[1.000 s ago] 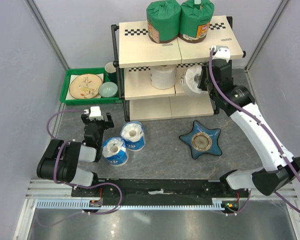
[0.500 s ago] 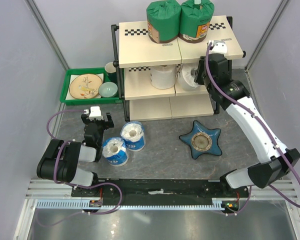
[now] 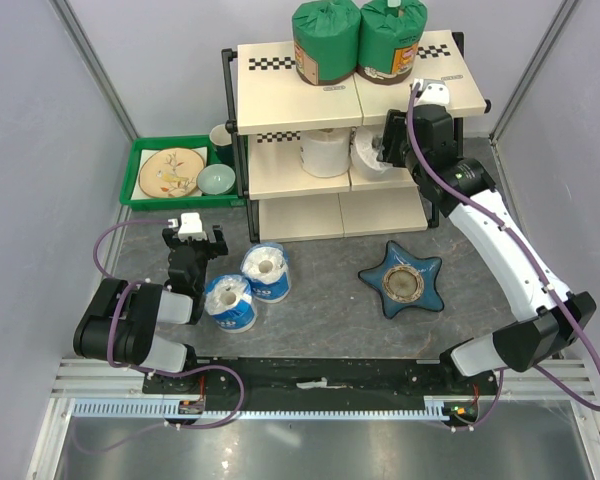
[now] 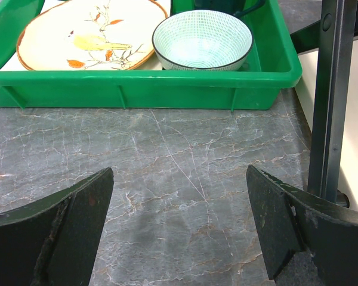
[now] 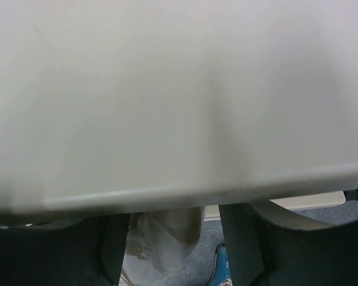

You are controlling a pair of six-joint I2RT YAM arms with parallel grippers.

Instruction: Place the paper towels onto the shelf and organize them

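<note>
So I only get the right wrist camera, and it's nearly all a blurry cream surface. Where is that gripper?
Observer: From above, the right gripper is at the middle tier of the shelf, right by a white paper towel roll.
Visitor: Anything else on that tier?
Observer: Yes, a second white roll stands upright beside it.
Visitor: Are any rolls not on the shelf?
Observer: Yes. One blue-and-white roll and its twin stand on the table, near the left gripper.
</note>
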